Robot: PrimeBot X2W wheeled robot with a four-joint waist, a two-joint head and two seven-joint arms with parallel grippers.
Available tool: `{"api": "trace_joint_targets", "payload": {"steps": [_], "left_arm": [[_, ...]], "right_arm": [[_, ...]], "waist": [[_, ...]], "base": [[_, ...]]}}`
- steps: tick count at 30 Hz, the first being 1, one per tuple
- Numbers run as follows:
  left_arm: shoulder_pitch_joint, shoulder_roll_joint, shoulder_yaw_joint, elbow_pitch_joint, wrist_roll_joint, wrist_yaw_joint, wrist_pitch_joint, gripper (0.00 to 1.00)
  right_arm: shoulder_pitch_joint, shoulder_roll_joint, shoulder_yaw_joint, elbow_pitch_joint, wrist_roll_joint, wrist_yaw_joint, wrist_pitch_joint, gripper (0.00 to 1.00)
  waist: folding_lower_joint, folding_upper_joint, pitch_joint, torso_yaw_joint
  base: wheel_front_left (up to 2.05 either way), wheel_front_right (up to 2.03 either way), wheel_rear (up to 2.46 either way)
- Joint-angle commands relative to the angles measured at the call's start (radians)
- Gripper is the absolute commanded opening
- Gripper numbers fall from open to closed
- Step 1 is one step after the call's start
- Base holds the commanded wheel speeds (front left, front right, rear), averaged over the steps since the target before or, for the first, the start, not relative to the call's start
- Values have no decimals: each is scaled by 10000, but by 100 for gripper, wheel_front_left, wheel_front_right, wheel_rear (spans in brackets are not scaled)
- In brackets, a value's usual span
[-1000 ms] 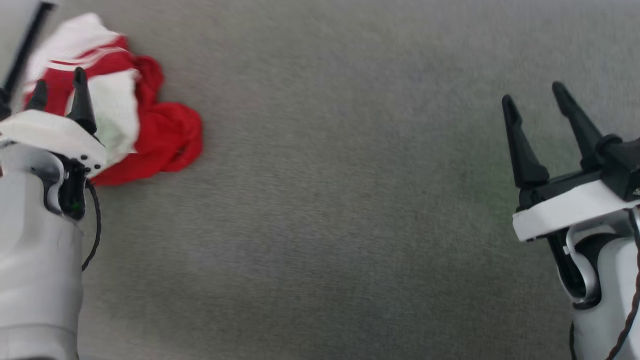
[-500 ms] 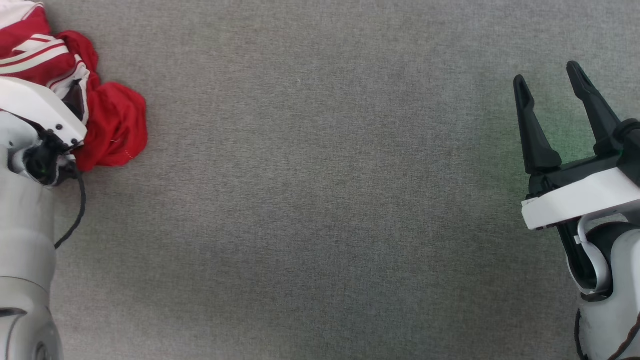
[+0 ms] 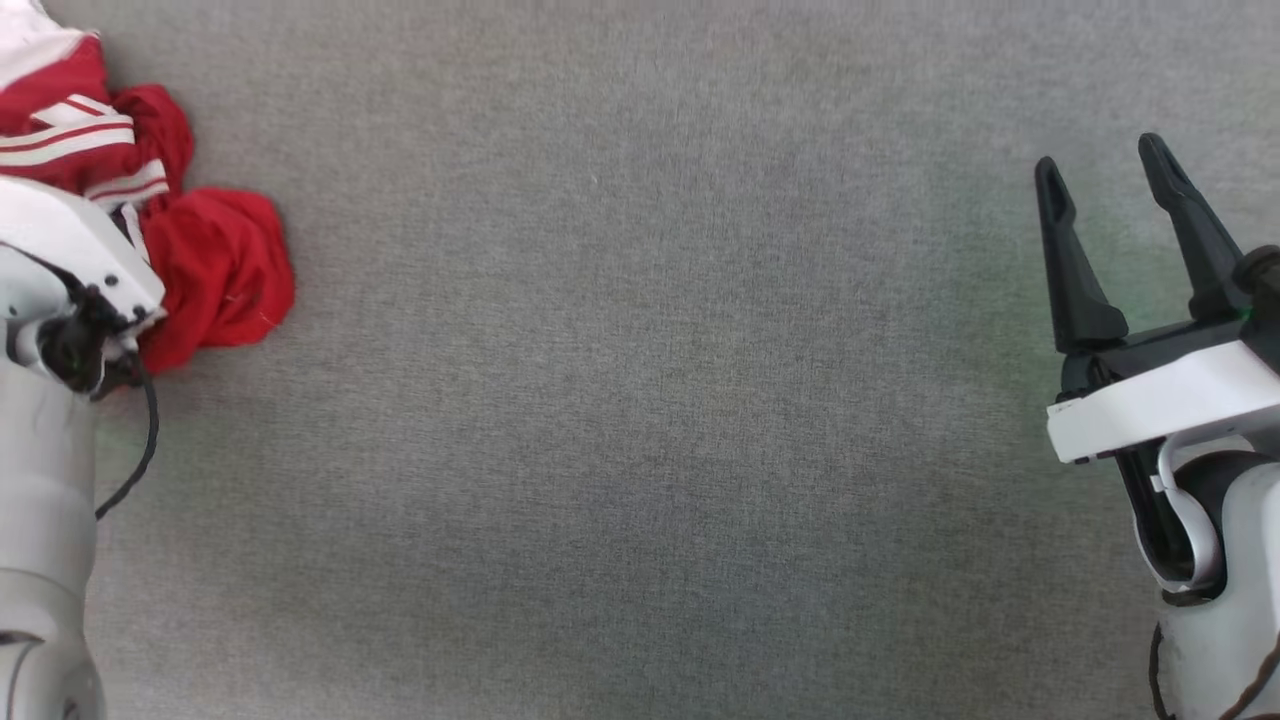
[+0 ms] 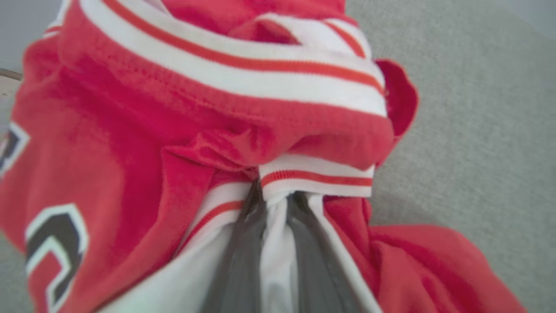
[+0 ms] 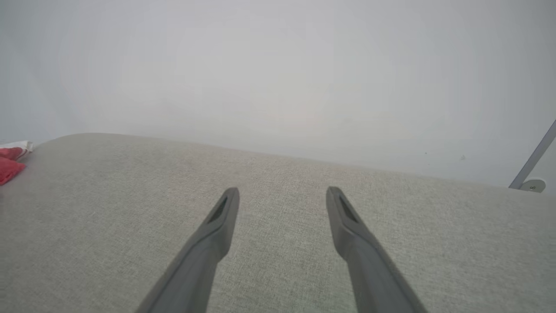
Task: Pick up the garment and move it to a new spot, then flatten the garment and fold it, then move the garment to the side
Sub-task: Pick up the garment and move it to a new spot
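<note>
The garment [image 3: 215, 270], a crumpled red jersey with white-and-red striped bands, lies bunched at the far left of the head view on the grey fabric surface [image 3: 640, 400]. My left arm's white wrist covers the heap's lower left part. In the left wrist view my left gripper [image 4: 273, 195] is shut on a fold of white cloth of the garment [image 4: 173, 113], under a striped band. My right gripper [image 3: 1105, 190] stands open at the far right, far from the heap, with nothing between its fingers. The right wrist view shows that gripper [image 5: 282, 195] open over bare fabric, with a red corner of the garment [image 5: 8, 167] at the left edge.
The grey surface's far edge [image 5: 278, 158] runs across the right wrist view, with a pale wall behind it. A thin metal leg with a round foot [image 5: 532, 174] stands beyond that edge at the right.
The head camera has shifted, so the heap sits further left. My left gripper's fingers, open above the heap a second ago, have sunk into it and closed on cloth. The right gripper stays open.
</note>
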Motion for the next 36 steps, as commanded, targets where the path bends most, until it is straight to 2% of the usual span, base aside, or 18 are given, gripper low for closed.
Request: {"api": "trace_joint_targets", "payload": {"steps": [1, 10, 18, 24, 29, 36], "left_arm": [[396, -7, -66, 151, 66, -26, -11, 0], [273, 720, -710, -679, 493, -317, -1439, 0], [206, 1275, -1325, -1894, 761, -345, -1926, 0], [362, 1655, -1722, -3399, 821, -353, -1436, 0], [690, 1890, -1900, -5182, 699, -352, -696, 0], [1685, 2080, -1940, -8281, 406, 86, 745, 0]], "right_arm": [[97, 16, -20, 3, 66, -7, -97, 100], [600, 264, -120, 464, 255, -5, -417, 100], [1089, 490, -351, 679, 423, -5, -594, 100], [1418, 640, -575, 726, 517, -5, -701, 100], [1628, 752, -828, 660, 556, -7, -794, 100], [1768, 840, -1236, 603, 557, -7, -878, 100]], "waist": [[0, 0, -204, 84], [0, 0, -1586, 275], [0, 0, -2656, 498], [0, 0, -3301, 650], [0, 0, -3631, 617], [0, 0, -3938, 131]], "base": [[0, 0, 0], [0, 0, 0], [0, 0, 0], [0, 0, 0], [0, 0, 0], [0, 0, 0]]}}
